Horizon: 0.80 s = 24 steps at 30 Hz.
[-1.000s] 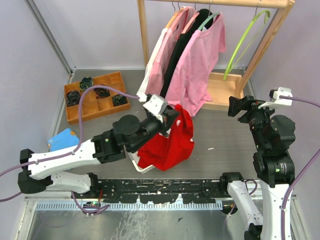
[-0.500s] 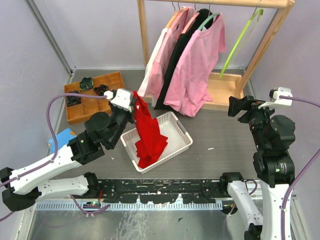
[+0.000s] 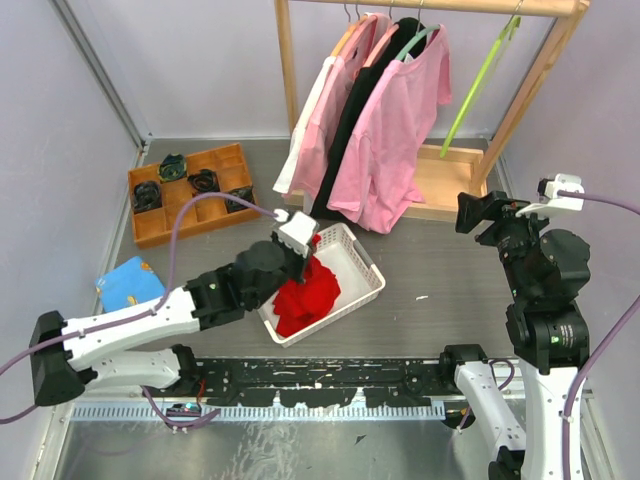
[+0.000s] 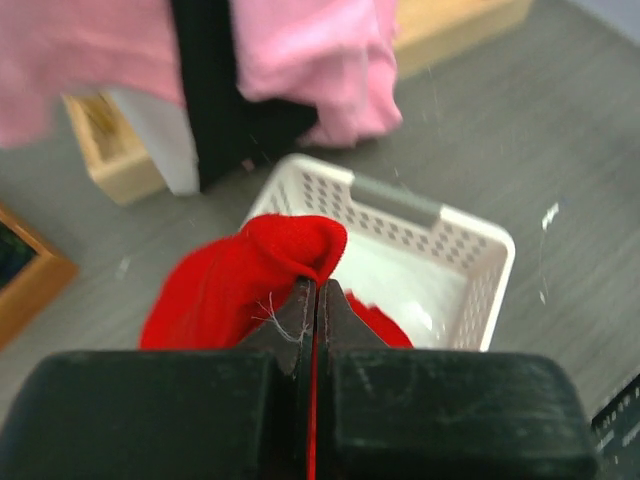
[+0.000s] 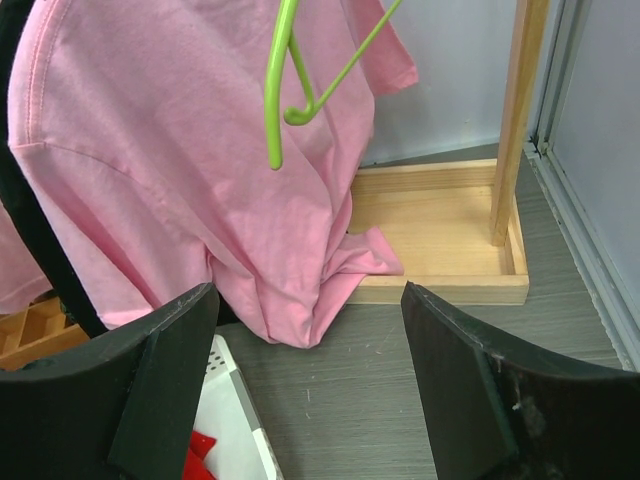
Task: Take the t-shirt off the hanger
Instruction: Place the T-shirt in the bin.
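Note:
The red t-shirt (image 3: 305, 297) lies bunched in the white basket (image 3: 362, 268), with one fold still lifted. My left gripper (image 3: 303, 250) is shut on that fold just above the basket. In the left wrist view the red t-shirt (image 4: 235, 290) is pinched between the closed jaws of the left gripper (image 4: 316, 287), over the basket (image 4: 485, 262). A bare green hanger (image 3: 482, 78) hangs at the right end of the rail. My right gripper (image 3: 482, 214) is raised at the right, open and holding nothing. The right wrist view shows the right gripper (image 5: 308, 300) facing the green hanger (image 5: 279, 90).
Pink, black and white shirts (image 3: 385, 130) hang on the wooden rack (image 3: 288, 70), which has a wooden base tray (image 3: 452, 180). An orange compartment tray (image 3: 150, 222) with black items sits at the left. A blue object (image 3: 128, 280) lies near it.
My left arm swung the red t-shirt up and left, then came back right and lowered it, so the cloth now bunches in the basket. The right arm has not moved.

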Motion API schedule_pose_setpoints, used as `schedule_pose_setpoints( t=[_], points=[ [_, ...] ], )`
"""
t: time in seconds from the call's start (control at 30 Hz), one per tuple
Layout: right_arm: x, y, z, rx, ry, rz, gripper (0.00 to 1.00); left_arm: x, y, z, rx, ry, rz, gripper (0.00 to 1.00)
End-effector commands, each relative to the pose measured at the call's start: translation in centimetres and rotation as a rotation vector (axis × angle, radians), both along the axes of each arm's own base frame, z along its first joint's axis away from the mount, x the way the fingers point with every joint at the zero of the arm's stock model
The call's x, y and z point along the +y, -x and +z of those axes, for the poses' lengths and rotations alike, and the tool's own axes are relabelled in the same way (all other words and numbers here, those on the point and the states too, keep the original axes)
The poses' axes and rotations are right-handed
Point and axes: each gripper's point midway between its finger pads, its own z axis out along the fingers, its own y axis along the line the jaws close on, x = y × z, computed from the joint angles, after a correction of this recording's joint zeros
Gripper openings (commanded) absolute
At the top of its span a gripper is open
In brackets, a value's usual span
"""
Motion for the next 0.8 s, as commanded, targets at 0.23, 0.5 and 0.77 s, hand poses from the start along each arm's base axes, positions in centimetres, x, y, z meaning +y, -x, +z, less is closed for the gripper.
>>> schedule_pose_setpoints(
  t=[0.23, 0.5, 0.77],
  points=[
    [0.1, -0.8, 0.0, -0.02, 0.012, 0.009, 0.8, -2.1, 4.1, -12.0, 0.315, 0.006, -0.04, 0.0],
    [0.6, -1.0, 0.6, -0.033, -0.004, 0.034, 0.8, -2.0, 4.6, -18.0, 0.444, -0.108, 0.02, 0.0],
    [1.6, -2.0, 3.0, -0.076, -0.027, 0.082, 0.8, -2.1, 4.6, -15.6, 0.462, -0.124, 0.028, 0.05]
  ],
)
